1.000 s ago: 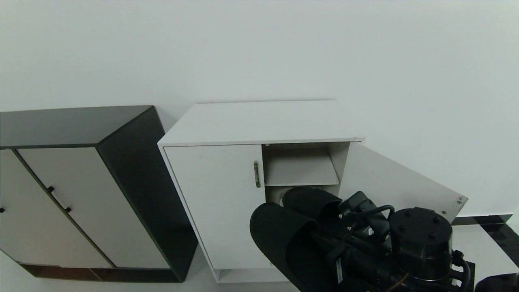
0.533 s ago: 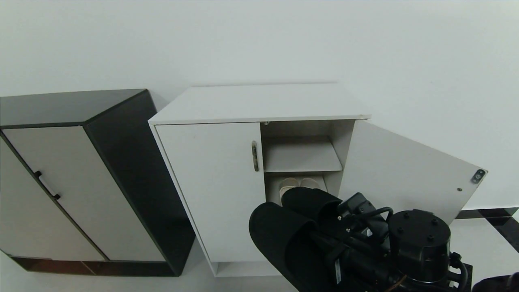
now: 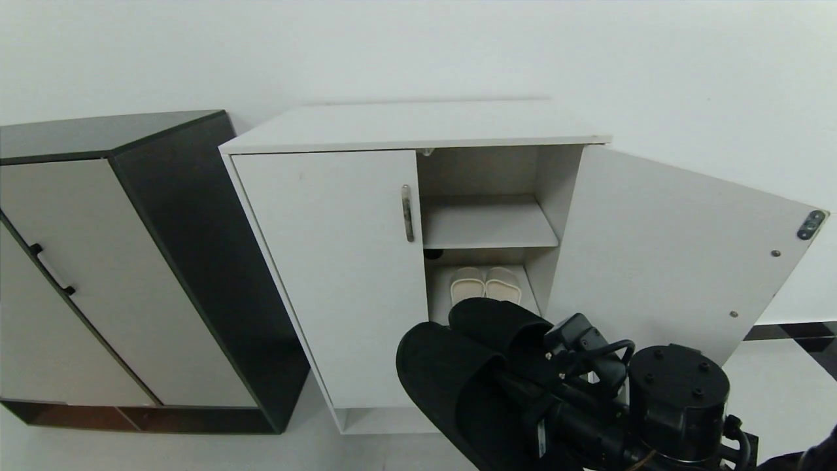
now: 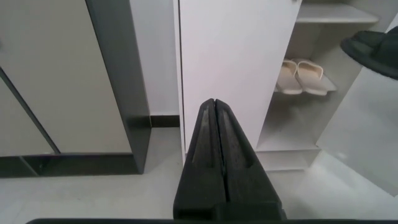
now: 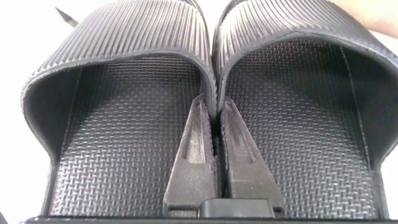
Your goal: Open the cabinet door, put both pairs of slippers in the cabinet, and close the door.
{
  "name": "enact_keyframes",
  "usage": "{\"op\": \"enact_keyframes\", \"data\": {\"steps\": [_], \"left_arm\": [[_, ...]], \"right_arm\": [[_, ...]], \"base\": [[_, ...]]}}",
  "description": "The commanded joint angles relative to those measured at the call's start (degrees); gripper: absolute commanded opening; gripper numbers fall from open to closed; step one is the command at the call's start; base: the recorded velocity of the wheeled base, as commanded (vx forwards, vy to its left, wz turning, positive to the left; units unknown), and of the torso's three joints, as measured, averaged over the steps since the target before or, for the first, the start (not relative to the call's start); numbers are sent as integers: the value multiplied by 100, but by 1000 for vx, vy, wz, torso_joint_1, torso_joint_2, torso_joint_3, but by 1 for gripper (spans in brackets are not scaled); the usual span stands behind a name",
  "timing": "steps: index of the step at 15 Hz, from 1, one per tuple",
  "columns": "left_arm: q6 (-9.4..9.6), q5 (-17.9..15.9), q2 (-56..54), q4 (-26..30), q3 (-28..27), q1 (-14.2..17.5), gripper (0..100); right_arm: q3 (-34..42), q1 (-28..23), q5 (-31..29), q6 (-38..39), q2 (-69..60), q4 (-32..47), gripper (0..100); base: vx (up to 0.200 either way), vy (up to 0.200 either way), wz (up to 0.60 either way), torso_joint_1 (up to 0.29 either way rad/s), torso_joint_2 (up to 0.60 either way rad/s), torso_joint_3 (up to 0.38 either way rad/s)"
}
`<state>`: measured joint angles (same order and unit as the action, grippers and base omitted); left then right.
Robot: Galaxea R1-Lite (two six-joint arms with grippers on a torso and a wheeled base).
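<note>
The white cabinet [image 3: 418, 127] stands with its right door [image 3: 660, 248] swung open and its left door [image 3: 333, 261] shut. A pair of cream slippers [image 3: 485, 285] lies on the lower shelf, also seen as cream slippers [image 4: 305, 77] in the left wrist view. My right gripper [image 5: 213, 127] is shut on the inner edges of a pair of black slippers [image 5: 205, 87], held in front of the open compartment; the black slippers [image 3: 471, 366] hang low, before the cabinet. My left gripper [image 4: 215, 109] is shut on nothing and points at the cabinet's closed door.
A black cabinet [image 3: 131, 261] with pale doors stands to the left of the white one. The upper shelf [image 3: 487, 226] of the open compartment is bare. Pale floor [image 3: 778, 399] runs to the right under the open door.
The whole head view has shifted: the cabinets sit higher and the open compartment shows deeper, revealing the cream slippers. The black slippers stay in my right gripper at about the same place in view.
</note>
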<state>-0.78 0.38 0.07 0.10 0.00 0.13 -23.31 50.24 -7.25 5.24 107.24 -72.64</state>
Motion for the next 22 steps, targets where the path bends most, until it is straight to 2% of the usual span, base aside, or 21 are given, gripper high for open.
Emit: {"op": "enact_keyframes", "data": {"steps": [1, 5, 6, 7, 8, 10, 11, 13, 15, 16, 22], "left_arm": [[-1, 6, 1, -1, 0, 4, 0], [-10, 6, -7, -1, 0, 4, 0], [-10, 6, -7, -1, 0, 4, 0], [-10, 6, 1, -1, 0, 4, 0], [-10, 6, 1, -1, 0, 4, 0], [-10, 6, -7, -1, 0, 4, 0], [-10, 6, -7, -1, 0, 4, 0], [-10, 15, 1, -1, 0, 4, 0], [-10, 6, 1, -1, 0, 4, 0], [-10, 6, 1, -1, 0, 4, 0], [-10, 6, 1, -1, 0, 4, 0]], "right_arm": [[81, -5, -13, -6, 139, -259, 0], [213, -163, -57, -542, 675, -1428, 0], [-69, -163, -303, -542, 693, -1270, 0], [-411, -163, -865, -524, 605, -637, 0], [-939, -128, -1428, -313, 297, 602, 0], [-1668, 39, -1700, 311, -344, 2430, 0], [-2134, 100, -2070, 645, -590, 3450, 0], [-2987, 241, -3019, 1225, -617, 4320, 0], [-3259, 302, -3748, 1269, -414, 4311, 0], [-3277, 338, -3854, 1251, -371, 4215, 0], [-3066, 417, -3766, 1207, -256, 3784, 0]], "base": [[0, 0, 0, -222, 466, 227], [0, 0, 0, -160, 317, 140], [0, 0, 0, -36, 71, 51], [0, 0, 0, 0, 0, 0], [0, 0, 0, 0, 0, 0], [0, 0, 0, 0, 0, 0], [0, 0, 0, 0, 0, 0], [0, 0, 0, 0, 0, 0], [0, 0, 0, 0, 0, 0], [0, 0, 0, 0, 0, 0], [0, 0, 0, 0, 0, 0]]}}
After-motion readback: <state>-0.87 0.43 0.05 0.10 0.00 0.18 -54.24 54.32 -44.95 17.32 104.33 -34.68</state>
